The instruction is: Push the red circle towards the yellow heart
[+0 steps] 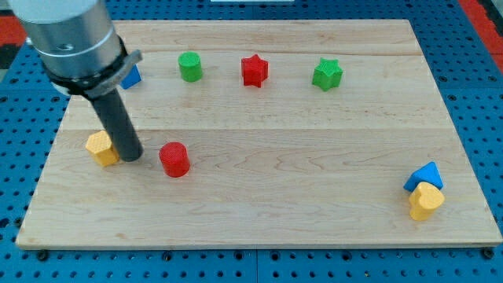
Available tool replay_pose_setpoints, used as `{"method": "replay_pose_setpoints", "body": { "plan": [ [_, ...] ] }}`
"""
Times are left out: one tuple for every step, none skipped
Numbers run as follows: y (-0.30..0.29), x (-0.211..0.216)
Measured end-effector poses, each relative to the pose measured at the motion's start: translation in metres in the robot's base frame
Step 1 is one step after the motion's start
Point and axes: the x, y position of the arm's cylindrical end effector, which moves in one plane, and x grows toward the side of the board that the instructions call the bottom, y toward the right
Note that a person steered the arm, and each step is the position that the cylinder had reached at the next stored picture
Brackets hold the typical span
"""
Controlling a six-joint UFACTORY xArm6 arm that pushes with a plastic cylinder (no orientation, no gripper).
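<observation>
The red circle (174, 159) stands on the wooden board at the view's lower left. The yellow heart (426, 201) lies at the view's lower right, touching a blue triangle (424, 176) just above it. My tip (131, 156) rests on the board just left of the red circle, with a small gap between them. A yellow block (100, 147) sits right against the rod's left side.
Along the view's top stand a green cylinder (189, 67), a red star (255, 70) and a green star (327, 75). A blue block (131, 76) is partly hidden behind the arm at the top left. The board's edge (259, 245) runs along the bottom.
</observation>
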Motion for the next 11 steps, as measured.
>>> {"method": "replay_pose_setpoints", "body": {
  "plan": [
    [0.074,0.0],
    [0.142,0.0],
    [0.111,-0.005],
    [0.072,0.003],
    [0.089,0.021],
    [0.168,0.022],
    [0.241,0.022],
    [0.246,0.022],
    [0.193,0.022],
    [0.168,0.043],
    [0.215,0.054]
  ]
}}
